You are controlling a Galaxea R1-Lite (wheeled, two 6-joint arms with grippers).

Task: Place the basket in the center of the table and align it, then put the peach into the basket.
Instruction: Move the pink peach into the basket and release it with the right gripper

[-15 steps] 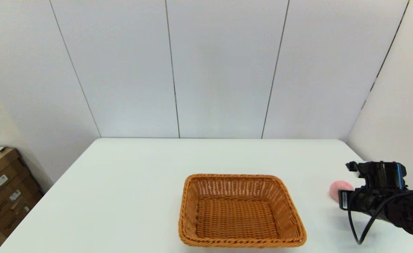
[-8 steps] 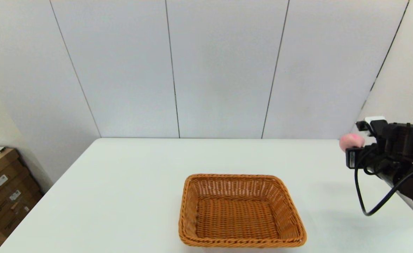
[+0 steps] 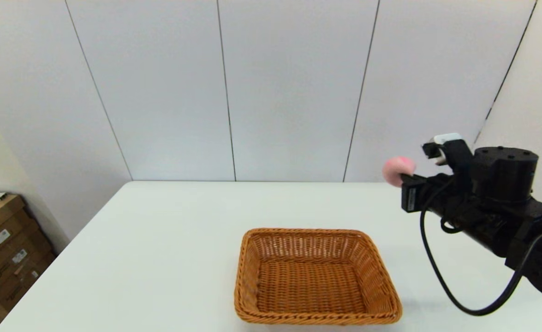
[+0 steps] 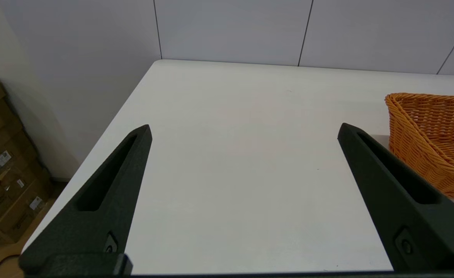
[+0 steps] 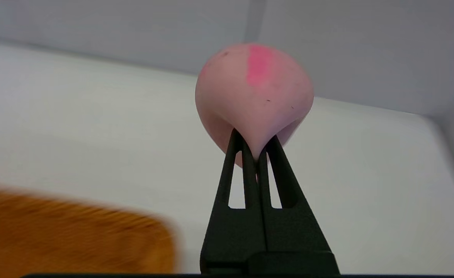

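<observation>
Since a second ago the right gripper (image 3: 402,177) has come up off the table (image 3: 174,240) with the peach (image 3: 396,169) and swung toward frame centre: it was low at the right edge of the head view with the peach on the table, and you now see it in the mid-right, peach well above the surface. The basket (image 3: 315,276) hasn't moved.

Right gripper: fingers nearly closed, pinching the peach at its lower end (right wrist view shows the soft skin squeezed to a point between the tips). The peach (image 5: 254,98) sits above the fingertips (image 5: 237,154) there, with a darker pink streak near its top. It hangs in the air, up and to the right of the basket in the head view, not over the basket's opening. The basket shows as a blurred orange patch (image 5: 76,243) at the lower left of the right wrist view.

Basket: bottom centre of the head view, on the table, sides about square to the table edges, nothing inside it.

Left gripper (image 4: 244,129): not in the head view. In its own wrist view the fingers (image 4: 111,193) are spread wide and hold nothing, hanging over bare table with the basket's corner (image 4: 431,135) at the right edge of that frame.

Cardboard boxes (image 3: 3,249) sit on the floor at lower left.
</observation>
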